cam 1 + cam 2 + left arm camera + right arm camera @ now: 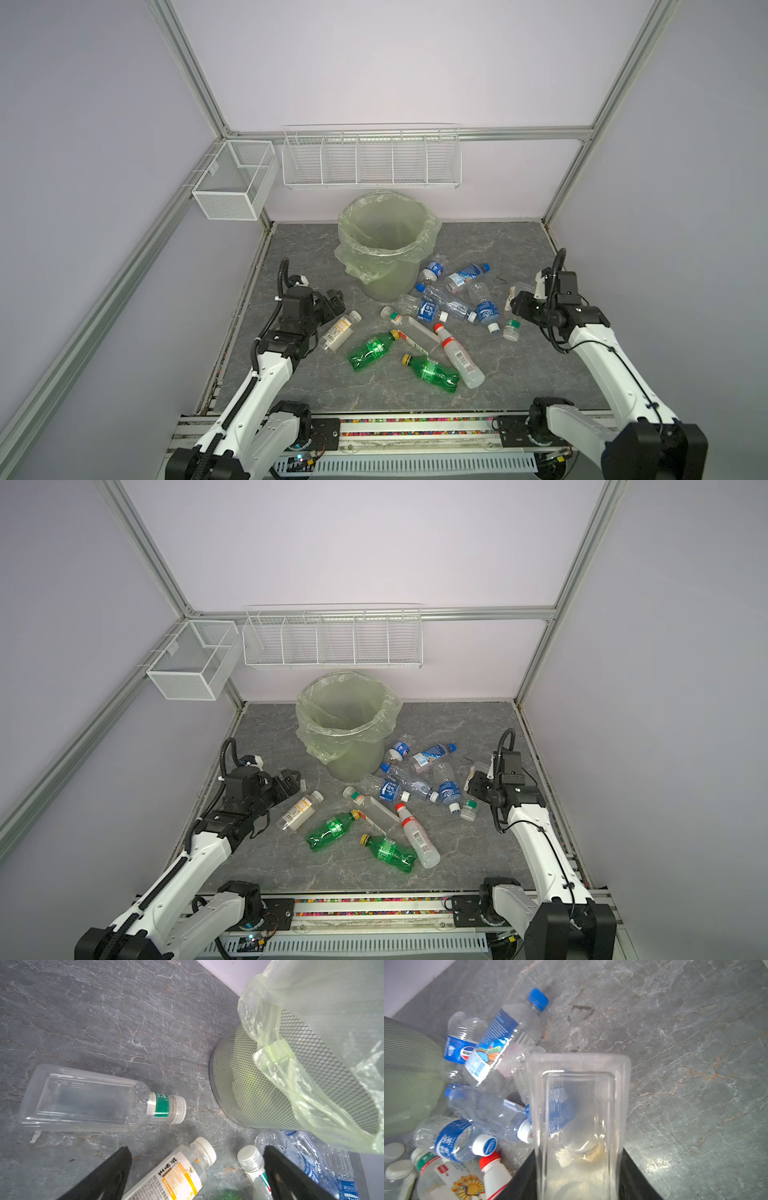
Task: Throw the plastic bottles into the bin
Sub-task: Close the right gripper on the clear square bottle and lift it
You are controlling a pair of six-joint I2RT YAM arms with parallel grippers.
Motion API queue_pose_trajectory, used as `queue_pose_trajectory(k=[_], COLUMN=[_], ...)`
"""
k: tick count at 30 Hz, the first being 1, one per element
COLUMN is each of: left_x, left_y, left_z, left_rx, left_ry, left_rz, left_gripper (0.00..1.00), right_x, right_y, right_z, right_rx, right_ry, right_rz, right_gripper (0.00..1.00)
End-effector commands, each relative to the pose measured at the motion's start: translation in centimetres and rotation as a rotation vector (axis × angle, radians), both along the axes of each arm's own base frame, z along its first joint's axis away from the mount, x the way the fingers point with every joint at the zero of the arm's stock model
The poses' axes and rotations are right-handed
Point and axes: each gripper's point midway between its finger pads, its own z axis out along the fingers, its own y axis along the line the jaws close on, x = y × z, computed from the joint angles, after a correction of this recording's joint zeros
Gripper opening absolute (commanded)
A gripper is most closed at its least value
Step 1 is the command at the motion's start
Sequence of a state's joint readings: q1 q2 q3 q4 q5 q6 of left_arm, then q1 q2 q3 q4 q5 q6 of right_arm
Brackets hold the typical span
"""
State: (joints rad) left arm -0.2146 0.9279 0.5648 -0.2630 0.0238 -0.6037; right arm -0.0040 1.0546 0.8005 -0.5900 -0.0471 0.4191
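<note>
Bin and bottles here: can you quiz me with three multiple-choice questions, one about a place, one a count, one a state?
1. The bin stands: A. at the table's back, below the wire rack; B. at the front edge; C. inside the rack.
2. Green bottles on the table: A. one; B. two; C. four.
3. The right fingers: A. spread wide, empty; B. closed on a clear bottle; C. closed on a green bottle.
Answers: 1 A, both top views show it under the rack; 2 B, two lie yellow-capped near the front; 3 B, the right wrist view shows that bottle between them.
</note>
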Motion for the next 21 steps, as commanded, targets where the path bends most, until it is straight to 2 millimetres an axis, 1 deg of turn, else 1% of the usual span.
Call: queue_pose_trajectory(k=[1, 2, 6, 11, 12, 15, 18, 21], left_x=[0.4, 0.5, 0.4, 0.3, 0.3, 0.5, 0.8, 1.1], left_y=[-0.1, -0.2, 0.0, 0.5, 0.8, 0.8, 0.4, 0.2], left_z=[1.1, 1.2, 1.3, 0.8, 0.9, 1.3, 1.4, 1.2], left_rx=[-0.017, -0.019, -0.007, 0.019, 0.031, 0.041, 0.02, 0.018], left_ry=[-0.017, -0.017, -0.01, -0.006, -0.003, -0.003, -0.003, 0.004], left_rz=[0.012, 0.009, 0.007, 0.028, 0.038, 0.038, 0.029, 0.025], left_gripper=[0.99, 0.99, 0.99, 0.99, 0.99, 0.99, 0.99, 0.99], right_x=[-0.4, -0.4, -0.4, -0.3, 0.1, 0.6, 1.0, 1.3], right_y=[1.5, 1.8, 3.8, 5.7, 6.1, 7.1, 8.2, 9.4], right_z=[1.7, 2.1, 3.5, 5.0, 6.5, 8.7, 10.7, 12.1], right_rx=[0.064, 0.077, 0.135, 0.141, 0.149, 0.168, 0.187, 0.194], right_ry=[-0.031, -0.04, -0.068, -0.117, -0.154, -0.204, -0.249, -0.286], right_rz=[0.038, 0.043, 0.114, 0.17, 0.18, 0.209, 0.242, 0.28], right_gripper=[0.45, 0.47, 0.47, 0.44, 0.44, 0.44, 0.43, 0.43])
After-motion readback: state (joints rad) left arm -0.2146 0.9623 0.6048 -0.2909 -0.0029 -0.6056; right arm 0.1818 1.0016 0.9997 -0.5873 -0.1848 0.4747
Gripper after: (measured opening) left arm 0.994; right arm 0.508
